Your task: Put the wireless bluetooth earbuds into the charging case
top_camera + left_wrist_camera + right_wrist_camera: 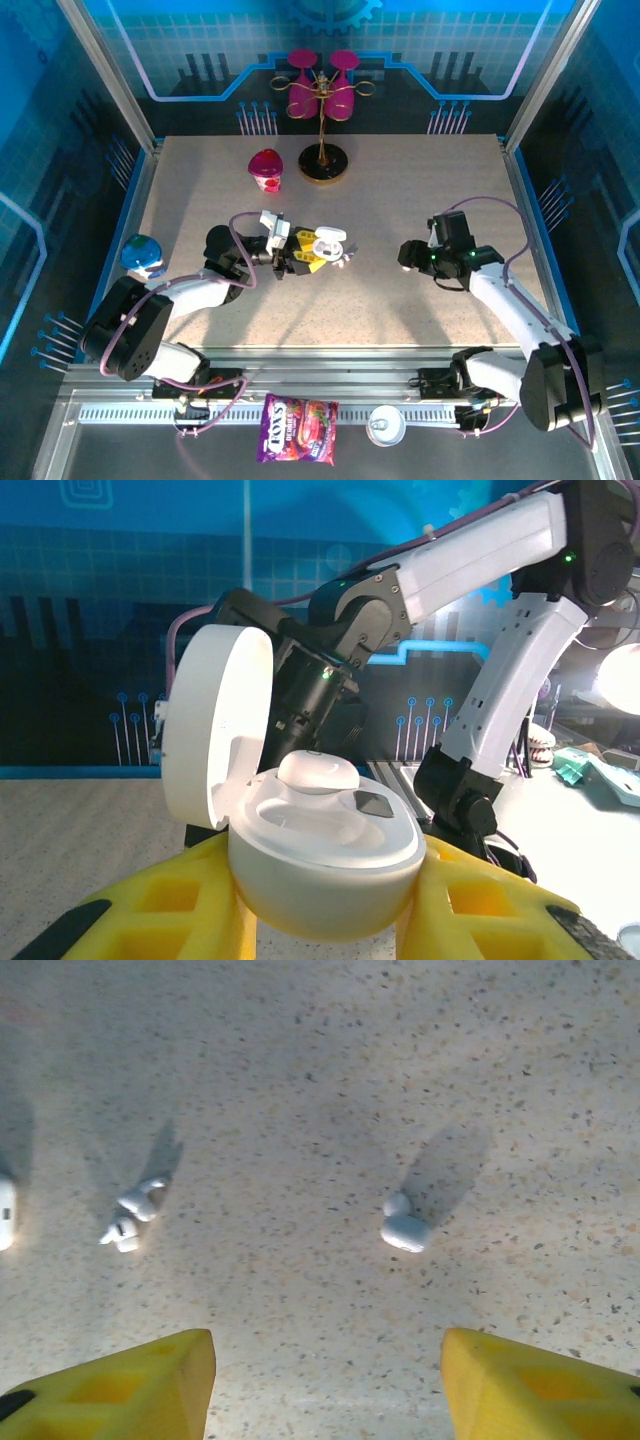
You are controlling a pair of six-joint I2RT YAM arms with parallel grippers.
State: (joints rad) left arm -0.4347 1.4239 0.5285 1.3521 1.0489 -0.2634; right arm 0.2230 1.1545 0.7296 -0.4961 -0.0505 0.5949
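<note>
Left end effector (325, 905) pinches the open charging case (330, 855) between its yellow fingers (160, 910). Lid (215, 720) hinged upright; seated earbud (318, 772) sits in the case's top. Right end effector (328, 1380) spread wide, holding nothing, above the speckled beige worktop (320, 1060). There a loose earbud (405, 1228) lies well apart from a pair of earbuds (130, 1218) that touch. Blue printed panels (200, 40) wall the cell.
</note>
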